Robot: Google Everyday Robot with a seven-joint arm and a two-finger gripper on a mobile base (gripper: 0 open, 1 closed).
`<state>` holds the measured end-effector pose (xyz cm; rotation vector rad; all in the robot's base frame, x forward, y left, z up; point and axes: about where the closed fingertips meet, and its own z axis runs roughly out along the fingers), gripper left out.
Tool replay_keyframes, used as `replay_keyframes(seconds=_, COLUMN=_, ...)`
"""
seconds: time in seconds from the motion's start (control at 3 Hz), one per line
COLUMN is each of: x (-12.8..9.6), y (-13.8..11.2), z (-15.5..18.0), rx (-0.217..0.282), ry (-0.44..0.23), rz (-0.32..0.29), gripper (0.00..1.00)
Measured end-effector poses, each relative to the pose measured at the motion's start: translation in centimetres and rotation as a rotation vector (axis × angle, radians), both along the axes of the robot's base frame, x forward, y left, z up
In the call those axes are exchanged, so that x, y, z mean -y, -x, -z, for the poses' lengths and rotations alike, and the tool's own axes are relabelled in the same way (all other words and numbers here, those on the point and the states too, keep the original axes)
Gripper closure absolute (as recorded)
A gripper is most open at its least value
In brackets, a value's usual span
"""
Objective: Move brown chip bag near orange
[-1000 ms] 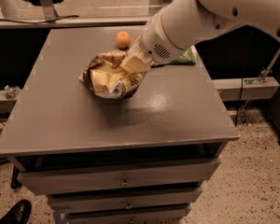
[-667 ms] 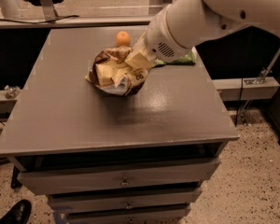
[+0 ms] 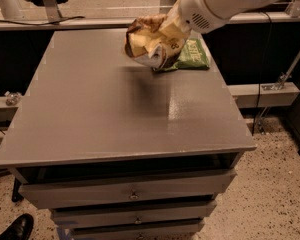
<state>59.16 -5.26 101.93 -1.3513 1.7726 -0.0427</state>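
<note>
One hand (image 3: 166,35) clasping brown bag (image 3: 141,41), far edge (image 3: 90,30)

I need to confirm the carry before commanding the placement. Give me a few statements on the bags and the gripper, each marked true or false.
1. The gripper holds the brown chip bag up off the table, over its far side. True.
2. The orange sits in plain view on the near half of the table. False: no orange shows in this view.
3. The green chip bag lies on the table near its far right edge. True.
4. The green chip bag is the one in the gripper. False: it lies on the table, and the gripper holds the brown chip bag.
</note>
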Motion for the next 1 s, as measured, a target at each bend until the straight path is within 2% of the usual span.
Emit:
replay_keyframes(seconds=0.33, x=2.5, y=-2.4, z=-3.3, rx=0.097, ry=0.058, rz=0.046, gripper=1.00)
replay_keyframes(seconds=0.67, x=5.4, y=-4.8, z=-5.5, rx=0.170, ry=0.095, rz=0.087, gripper=1.00)
replay_keyframes(seconds=1.0, x=8.9, y=-7.9, z=-6.8, rx=0.245, ry=0.102, rz=0.097, gripper=1.00)
